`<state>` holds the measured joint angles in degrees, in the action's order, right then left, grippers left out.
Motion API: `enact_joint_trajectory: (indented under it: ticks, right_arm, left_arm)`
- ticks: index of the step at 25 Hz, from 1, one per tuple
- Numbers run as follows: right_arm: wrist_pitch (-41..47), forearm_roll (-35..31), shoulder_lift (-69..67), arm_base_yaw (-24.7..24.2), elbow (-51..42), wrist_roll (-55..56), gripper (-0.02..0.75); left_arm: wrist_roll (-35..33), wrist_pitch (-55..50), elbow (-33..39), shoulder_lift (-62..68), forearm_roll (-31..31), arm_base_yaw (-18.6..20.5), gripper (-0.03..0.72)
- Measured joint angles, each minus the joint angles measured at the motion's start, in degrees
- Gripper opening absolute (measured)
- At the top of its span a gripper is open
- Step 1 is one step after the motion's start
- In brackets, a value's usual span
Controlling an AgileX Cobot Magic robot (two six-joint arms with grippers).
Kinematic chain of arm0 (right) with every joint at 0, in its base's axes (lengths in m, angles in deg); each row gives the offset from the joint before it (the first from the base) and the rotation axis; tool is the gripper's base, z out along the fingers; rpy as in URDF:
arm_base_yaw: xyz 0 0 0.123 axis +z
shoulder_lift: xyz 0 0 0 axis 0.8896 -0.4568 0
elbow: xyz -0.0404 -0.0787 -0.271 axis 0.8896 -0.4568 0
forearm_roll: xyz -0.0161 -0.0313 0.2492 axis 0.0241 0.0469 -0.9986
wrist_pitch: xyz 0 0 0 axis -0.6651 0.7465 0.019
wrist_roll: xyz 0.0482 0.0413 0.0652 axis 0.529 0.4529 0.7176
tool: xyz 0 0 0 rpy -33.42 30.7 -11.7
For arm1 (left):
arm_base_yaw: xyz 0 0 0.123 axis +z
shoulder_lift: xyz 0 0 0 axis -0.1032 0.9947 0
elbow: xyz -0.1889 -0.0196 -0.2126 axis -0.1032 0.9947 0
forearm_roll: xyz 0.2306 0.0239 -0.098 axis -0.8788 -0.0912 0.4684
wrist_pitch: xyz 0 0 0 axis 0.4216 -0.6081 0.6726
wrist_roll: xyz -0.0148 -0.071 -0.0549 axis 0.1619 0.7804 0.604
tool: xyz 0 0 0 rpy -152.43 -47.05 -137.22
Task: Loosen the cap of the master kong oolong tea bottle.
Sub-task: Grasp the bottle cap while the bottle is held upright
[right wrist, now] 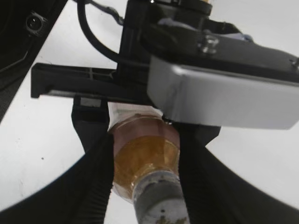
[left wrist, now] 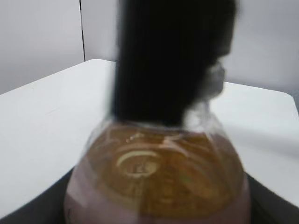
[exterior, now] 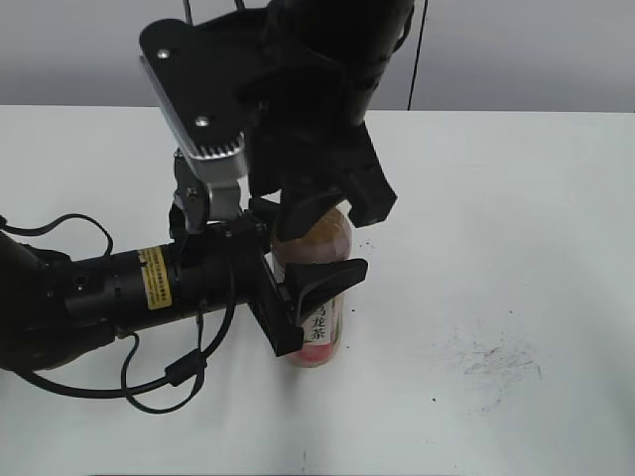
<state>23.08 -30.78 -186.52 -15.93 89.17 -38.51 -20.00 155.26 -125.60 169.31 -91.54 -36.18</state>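
Left gripper (exterior: 319,273), nearest, on its arm lying in low from the table's left edge: clamped on the body of the master kong oolong tea bottle (exterior: 319,335) at label height, one dark finger (exterior: 332,276) across the front of the label, the other hidden behind. Holds the bottle upright near the middle of the table (exterior: 516,248), somewhat closer to the front edge. In the left wrist view, only the amber-filled shoulder of the bottle (left wrist: 159,182) sharp enough to read, with a dark blur above it. Just above and behind, right gripper (exterior: 332,213) hanging down over the bottle's top, hiding the cap in the exterior view. In the right wrist view, jaws parted, ribbed black fingers (right wrist: 98,186) on either side of the neck, the cap (right wrist: 161,207) between them with a strip of gap on one side; contact on the other side not clear. Farther right on the table, a patch of grey scuff marks (exterior: 491,362), well apart from the bottle.
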Motion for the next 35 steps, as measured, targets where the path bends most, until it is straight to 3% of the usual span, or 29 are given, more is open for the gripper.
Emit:
enact_joint_trajectory:
  ticks: [8, 15, 18, 26, 35]
  right_arm:
    - [0.06, -3.13, 0.00, -0.11, 5.39, 18.94, 0.363]
    - [0.06, 5.20, 0.00, -0.22, 6.65, 50.89, 0.365]
    - [0.06, 5.73, 0.00, -0.29, 6.65, 59.26, 0.365]
    - [0.06, 5.91, 0.00, -0.29, 6.65, 72.01, 0.410]
    - [0.06, 6.70, 4.10, -0.29, 0.25, 76.71, 0.426]
  left_arm:
    - [-0.04, 0.06, 0.00, 0.00, -0.05, 0.00, 0.445]
    - [-0.04, 0.06, 0.00, 0.00, -0.11, 0.00, 0.445]
    - [-0.04, 0.06, 0.00, 0.00, -0.16, 0.00, 0.445]
    - [-0.04, 0.06, 0.00, 0.00, -0.18, 0.00, 0.445]
    - [-0.04, 0.06, 0.00, 0.00, -0.18, 0.00, 0.445]
